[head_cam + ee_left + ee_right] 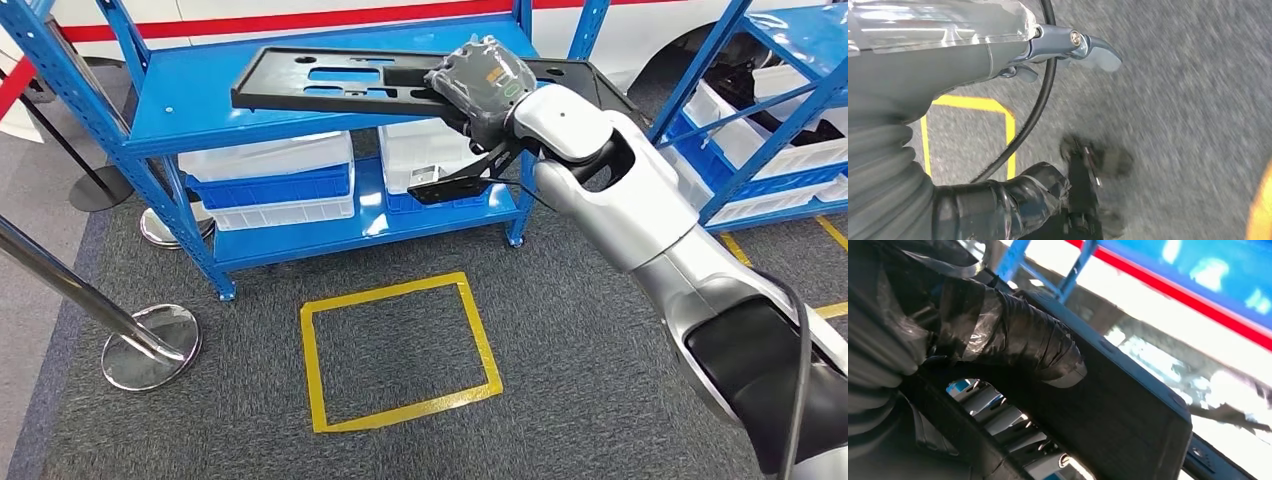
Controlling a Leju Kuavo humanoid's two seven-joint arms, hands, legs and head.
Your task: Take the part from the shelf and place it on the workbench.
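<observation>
The part (pixel 330 80) is a long flat black panel with several cutouts, lying across the top board of the blue shelf (pixel 190 115). Whether it still touches the board I cannot tell. My right hand (pixel 482 80) grips it near its right end, the silver arm reaching in from the lower right. Up close, in the right wrist view, the taped thumb (pixel 1013 335) presses on the black panel (pixel 1128 415). My left hand (pixel 948 60) hangs over the grey carpet, its fingers apart and nothing in it.
White and blue bins (pixel 270 185) fill the shelf's lower level. A yellow taped square (pixel 400 350) marks the carpet in front. Chrome stanchion bases (pixel 150 345) stand at the left. A second blue shelf (pixel 770 110) with bins is at the right.
</observation>
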